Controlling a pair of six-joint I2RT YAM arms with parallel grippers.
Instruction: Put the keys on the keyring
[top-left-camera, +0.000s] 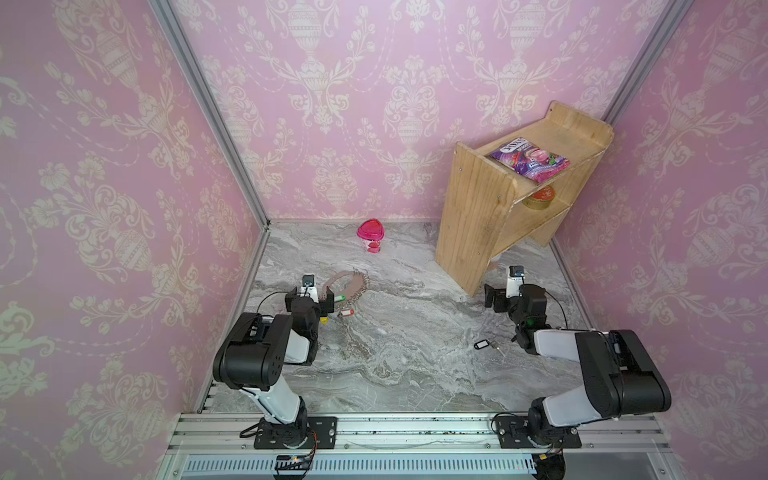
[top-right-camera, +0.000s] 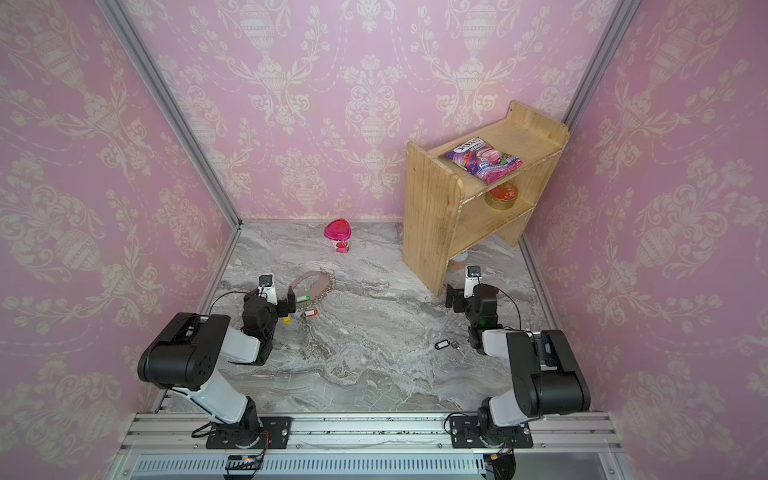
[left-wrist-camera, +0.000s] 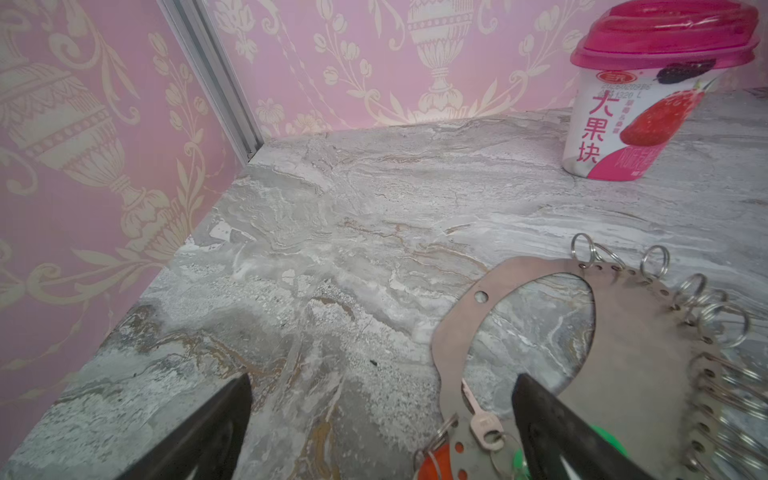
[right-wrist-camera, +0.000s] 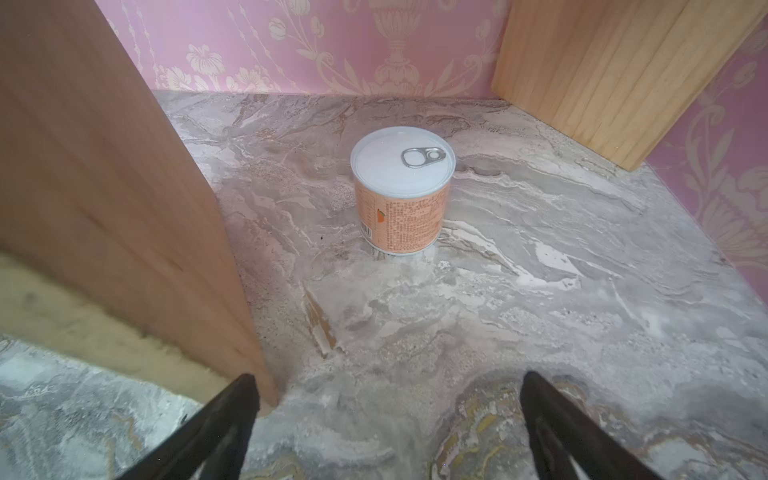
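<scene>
Wood shelf (top-left-camera: 478, 216) stands just beside the right claw (right-wrist-camera: 388, 376), which is wide open and holds nothing. The left claw (left-wrist-camera: 380, 378) is wide open and empty too, with one finger (left-wrist-camera: 552, 415) above the keyring (left-wrist-camera: 640, 353). The keys (top-left-camera: 482, 344) lie behind the right claw, beside its arm.

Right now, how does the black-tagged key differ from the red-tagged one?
Black-tagged key lies loose, well apart from the keyring; red-tagged key sits at the keyring's edge by the left gripper. Tags: black frame with white label versus red. Both lie on the table, ungripped.
</scene>
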